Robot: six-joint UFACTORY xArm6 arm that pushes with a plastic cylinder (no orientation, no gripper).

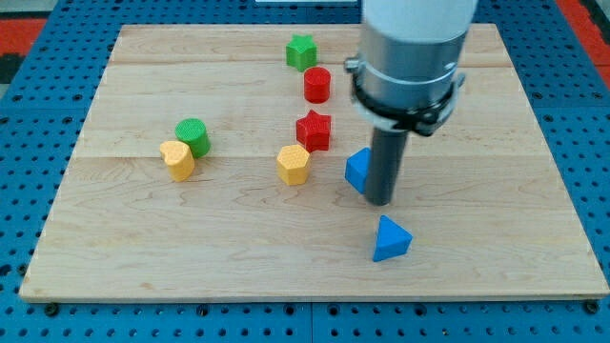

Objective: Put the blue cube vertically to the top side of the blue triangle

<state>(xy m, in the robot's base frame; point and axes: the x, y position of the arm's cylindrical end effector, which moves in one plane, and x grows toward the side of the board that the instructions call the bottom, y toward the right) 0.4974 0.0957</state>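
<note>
The blue cube [357, 170] sits right of the board's middle, partly hidden by my rod. My tip [379, 201] touches the board at the cube's right side, against or very near it. The blue triangle [391, 239] lies below the cube and slightly to the right, a short gap below my tip.
A wooden board [143, 248] holds the other blocks: a green star [301, 51], a red cylinder [317, 85], a red star [314, 130], a yellow hexagon [294, 164], a green cylinder [193, 135] and a yellow block [177, 159] touching it. The arm's grey body [410, 57] hides the upper right.
</note>
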